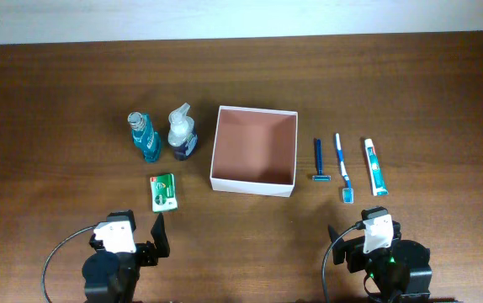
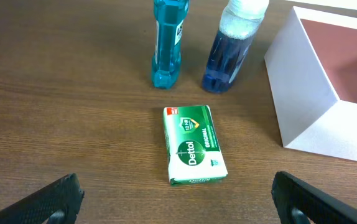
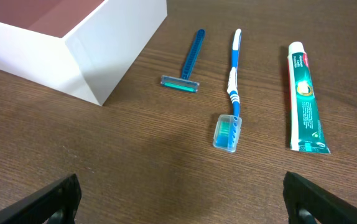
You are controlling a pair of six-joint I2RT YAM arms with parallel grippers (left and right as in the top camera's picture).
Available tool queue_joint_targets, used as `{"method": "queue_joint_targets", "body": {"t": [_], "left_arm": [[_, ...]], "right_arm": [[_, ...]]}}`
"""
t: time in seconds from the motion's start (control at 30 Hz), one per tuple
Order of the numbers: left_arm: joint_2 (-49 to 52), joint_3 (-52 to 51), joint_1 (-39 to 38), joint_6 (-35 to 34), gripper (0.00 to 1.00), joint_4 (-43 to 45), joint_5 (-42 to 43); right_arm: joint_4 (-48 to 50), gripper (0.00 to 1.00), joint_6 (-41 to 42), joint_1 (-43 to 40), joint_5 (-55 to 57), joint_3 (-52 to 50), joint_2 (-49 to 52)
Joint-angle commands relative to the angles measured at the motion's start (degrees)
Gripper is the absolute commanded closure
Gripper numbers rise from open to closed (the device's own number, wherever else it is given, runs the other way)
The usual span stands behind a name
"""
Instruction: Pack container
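The container (image 1: 254, 187) is a square white box with a pinkish-brown inside, at the table's middle; it also shows in the left wrist view (image 2: 303, 106) and the right wrist view (image 3: 97, 56). Left of it stand a teal bottle (image 1: 145, 136) and a dark blue spray bottle (image 1: 182, 135), with a green soap box (image 1: 164, 192) in front. Right of it lie a blue razor (image 1: 318, 160), a toothbrush (image 1: 343, 167) and a toothpaste tube (image 1: 375, 167). My left gripper (image 2: 178, 199) is open and empty, just short of the soap box (image 2: 192, 144). My right gripper (image 3: 181, 199) is open and empty, short of the toothbrush (image 3: 231, 93).
The teal bottle (image 2: 167, 43) and spray bottle (image 2: 231, 46) stand close together behind the soap. The razor (image 3: 188, 62) and toothpaste tube (image 3: 304, 99) flank the toothbrush. Both arm bases sit at the table's front edge.
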Motion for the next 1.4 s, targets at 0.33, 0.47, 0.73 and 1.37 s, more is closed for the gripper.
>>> {"method": "queue_joint_targets", "body": {"t": [0.33,0.47,0.73,1.37], "left_arm": [[-0.2,-0.1,0.2,-1.5,0.01,7.9,12.2],[5.2,7.5,0.3,-4.2,0.01,7.9,10.0],[49.7,44.5,0.3,4.3,0.00,-6.9,5.3],[98.9,79.4,4.0,6.3,0.01,-18.0,4.9]], "right_arm": [[0.1,0.01,0.5,-0.5,0.5,-0.3,-0.2],[0.1,0.01,0.5,-0.5,0.5,-0.3,-0.2],[0.1,0.01,0.5,-0.5,0.5,-0.3,-0.2],[0.1,0.01,0.5,-0.5,0.5,-0.3,-0.2]]}}
